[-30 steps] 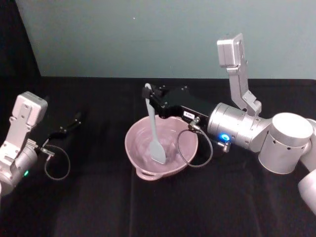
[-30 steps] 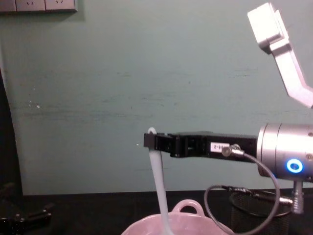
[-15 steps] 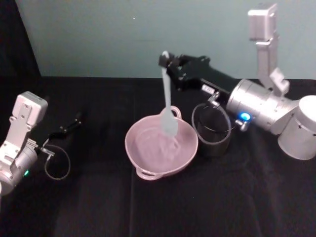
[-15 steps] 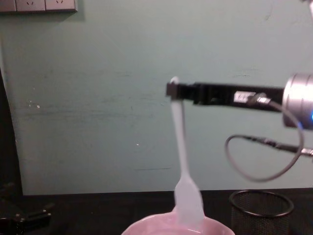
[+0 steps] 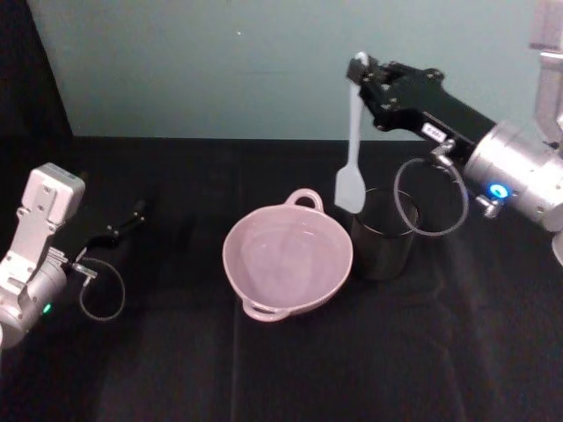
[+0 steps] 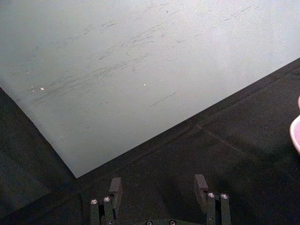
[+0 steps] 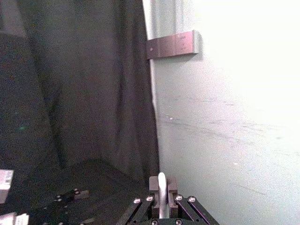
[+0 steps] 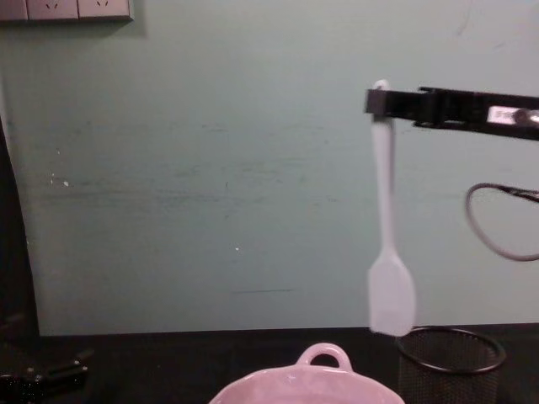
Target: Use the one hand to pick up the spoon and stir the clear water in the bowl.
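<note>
Far left, at nine o'clock from the bowl (image 5: 230, 264) and well apart from it: left gripper (image 6: 158, 187), parked low over the black table (image 5: 176, 360), fingers spread, nothing between them. Presumably kept there as the idle arm, out of the working arm's way.

Centre: bowl seated upright on the table, loop handle at about one o'clock on the rim, a second small handle near seven o'clock. Clear water (image 5: 286, 259) marked only by a faint sheen on the pink inside. Nothing dipped in it.

Right of centre, at three o'clock and just beside the bowl: black mesh cup (image 5: 383, 255), upright, mouth open upward.

Above, at roughly two o'clock from the bowl: spoon (image 5: 353, 141), hung near vertical, head down, flat head level with the cup's near rim and clear of the water. Gripped at the very top of the handle, probably so that the full length hung free and the arm stayed above the rims.

Far right: right gripper (image 5: 362, 75), raised high, reaching in from three o'clock, fingers pinched on the handle end. Judged lifted out of the stirring position, nearer the cup than the water.
</note>
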Robot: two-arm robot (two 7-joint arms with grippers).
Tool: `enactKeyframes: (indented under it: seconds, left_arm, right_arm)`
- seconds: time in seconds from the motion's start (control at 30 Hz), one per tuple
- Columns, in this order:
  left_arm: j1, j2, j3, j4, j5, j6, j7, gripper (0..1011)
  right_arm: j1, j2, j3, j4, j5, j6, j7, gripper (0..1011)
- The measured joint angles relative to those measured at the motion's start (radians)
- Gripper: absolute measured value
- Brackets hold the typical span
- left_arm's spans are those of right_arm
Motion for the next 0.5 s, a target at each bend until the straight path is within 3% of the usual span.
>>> enactKeyframes:
  seconds: [0.33, 0.5]
  left_arm:
    - [0.0, 0.0, 0.0, 0.0, 0.0, 0.0, 0.0, 1011]
    - [0.0, 0.0, 0.0, 0.0, 0.0, 0.0, 0.0, 1011]
  right_arm:
    - [-0.064, 0.033, 0.071, -0.021, 0.011, -0.015, -0.034, 109]
    - [-0.094, 0.021, 0.109, 0.029, 0.054, -0.037, -0.03, 109]
